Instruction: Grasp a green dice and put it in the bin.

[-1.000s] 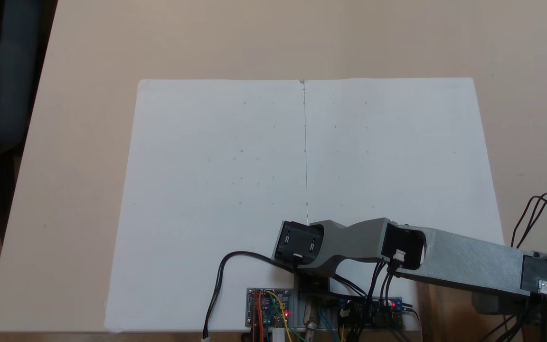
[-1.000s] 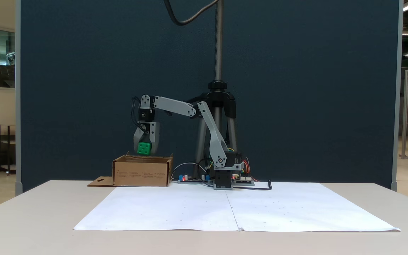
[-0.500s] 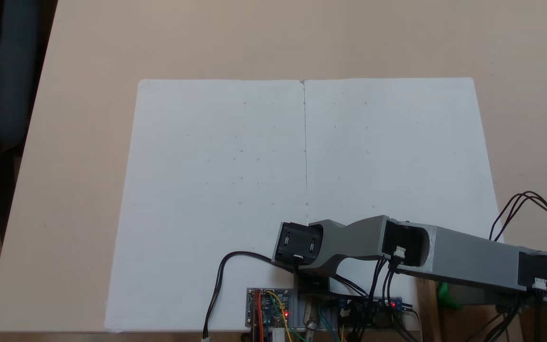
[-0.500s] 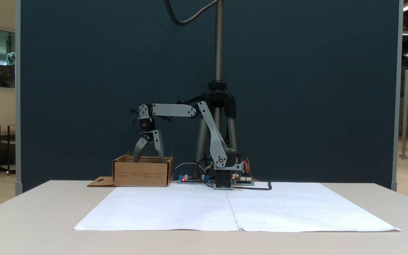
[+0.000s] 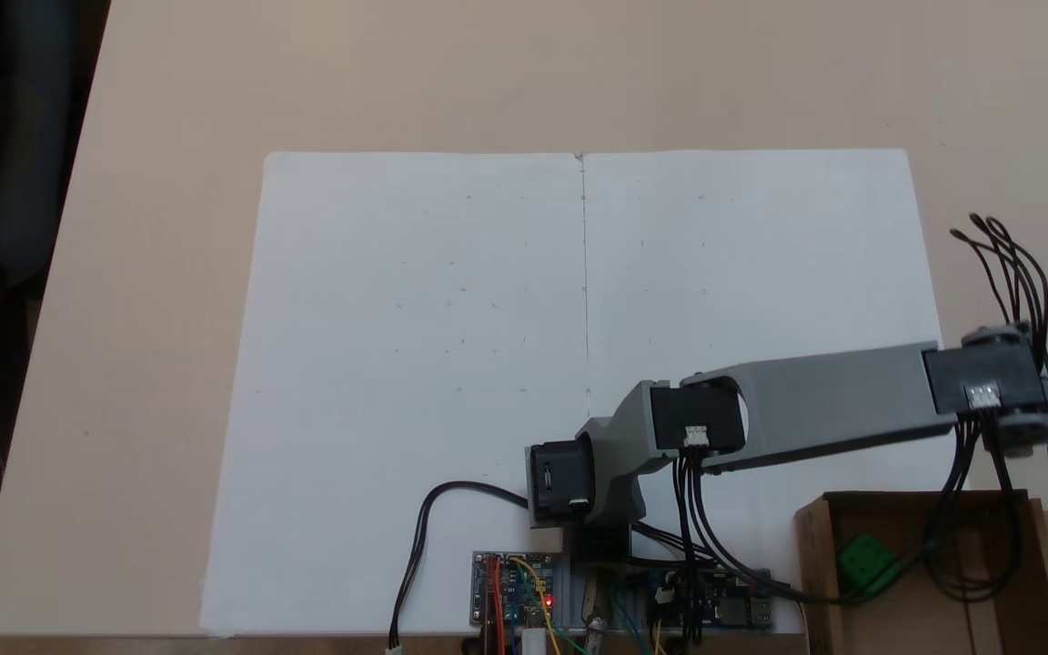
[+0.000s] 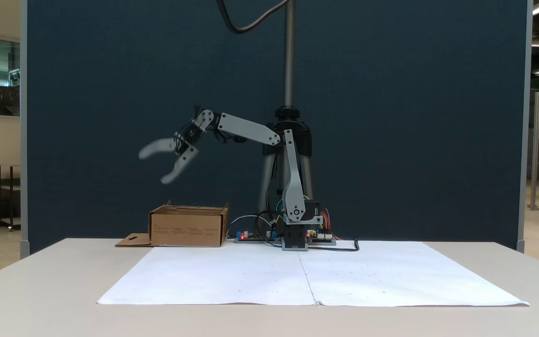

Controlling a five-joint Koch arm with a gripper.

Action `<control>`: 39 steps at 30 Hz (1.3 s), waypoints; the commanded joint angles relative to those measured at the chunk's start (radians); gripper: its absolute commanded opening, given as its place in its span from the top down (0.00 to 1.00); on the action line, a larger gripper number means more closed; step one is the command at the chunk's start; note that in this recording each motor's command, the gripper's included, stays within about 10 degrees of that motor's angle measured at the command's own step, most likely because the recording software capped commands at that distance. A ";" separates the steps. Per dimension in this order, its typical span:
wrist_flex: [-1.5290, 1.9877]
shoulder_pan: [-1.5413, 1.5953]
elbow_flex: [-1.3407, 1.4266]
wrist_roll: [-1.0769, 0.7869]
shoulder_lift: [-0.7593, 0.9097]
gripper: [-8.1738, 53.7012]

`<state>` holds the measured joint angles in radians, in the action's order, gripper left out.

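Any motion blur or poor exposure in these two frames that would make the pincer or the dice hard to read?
In a fixed view from the front, the pincer is smeared by motion blur, though its jaws read as spread; the bin is sharp. In a fixed view from above, lighting is even and soft, and the green dice inside the bin is slightly soft, partly crossed by dark cables.

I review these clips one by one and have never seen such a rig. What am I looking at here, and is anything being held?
This is a small hobby robot arm bolted at a table's edge. One fixed view looks down from above; the other looks across the table from the front. Its gripper hangs in the air with the jaws apart, holding nothing. The green dice lies inside the cardboard bin, which stands beside the arm's base. White paper sheets cover the table, and circuit boards with wires sit by the base.
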<state>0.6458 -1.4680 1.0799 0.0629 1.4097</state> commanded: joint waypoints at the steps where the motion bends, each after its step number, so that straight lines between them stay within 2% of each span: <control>1: -0.095 0.072 -0.025 0.064 0.078 0.19; 11: -0.087 0.488 -0.015 0.064 0.196 0.19; 22: -0.091 0.969 0.172 0.064 0.291 0.14; 25: -0.109 1.077 0.296 0.064 0.353 0.13; 28: -0.285 1.250 0.615 0.063 0.477 0.13; 39: -0.701 1.417 1.293 0.014 0.782 0.14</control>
<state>0.0736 -0.0522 2.3715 0.0706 2.1276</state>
